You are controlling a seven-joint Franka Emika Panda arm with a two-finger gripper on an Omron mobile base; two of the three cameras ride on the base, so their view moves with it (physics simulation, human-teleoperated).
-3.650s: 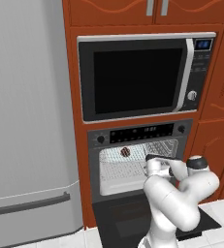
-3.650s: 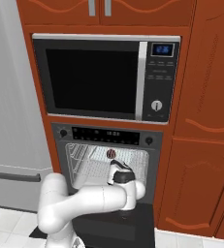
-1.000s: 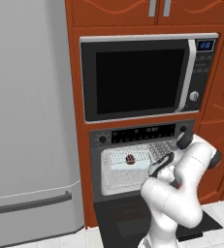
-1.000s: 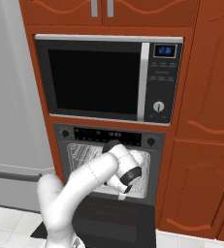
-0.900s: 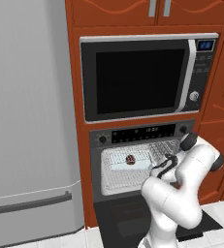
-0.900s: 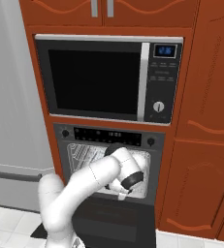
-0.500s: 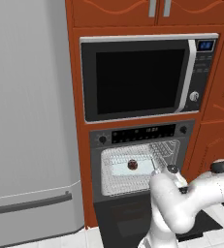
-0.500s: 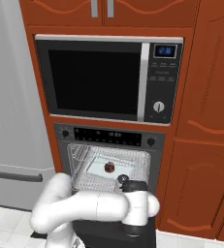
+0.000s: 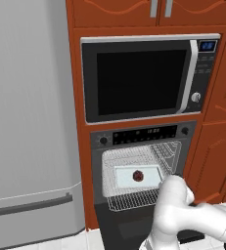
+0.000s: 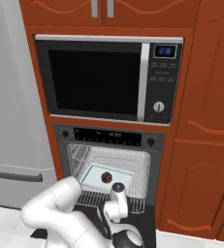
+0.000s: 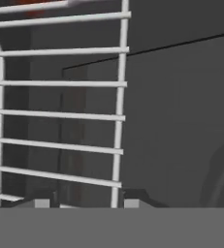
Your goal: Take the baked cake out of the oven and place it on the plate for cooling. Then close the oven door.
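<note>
1. Locate the white robot arm [image 9: 183, 210] low in front of the black built-in oven [image 9: 144, 137], with its wrist just before the front edge of the silver wire rack [image 9: 129, 197].
2. Find the two-finger gripper [image 11: 88, 202] in the hand view by its two small pale grey fingertips [image 11: 43, 202] at the bottom edge.
3. Read the fingers as parted by a modest gap, with nothing clamped between the tips.
4. Note the wire rack directly ahead of the fingertips: parallel bars span the space beyond the left-hand tip and stop at one cross wire.
5. Trace that cross wire down into the gap between the tips, closer to the right-hand tip. Cannot tell whether either tip touches it.
6. Identify the wide black oven door [image 11: 181, 121] as the flat dark surface beyond the right-hand tip. See it hinged down and open below the oven cavity in the base views.
7. Locate the tiny round reddish-brown baked cake [image 9: 138, 175] well beyond the fingers, deeper in the pale cavity. Confirm it rests on a pale flat rectangular tray [image 9: 122, 175] near the middle of the rack, apart from the gripper.
8. Place the silver-trimmed black microwave [image 9: 144, 78] above the oven and well above the fingers.
9. Place the tall grey refrigerator [image 9: 29, 117] far to the left of the fingers, beside the red-brown wooden cabinets [image 10: 205, 121].
</note>
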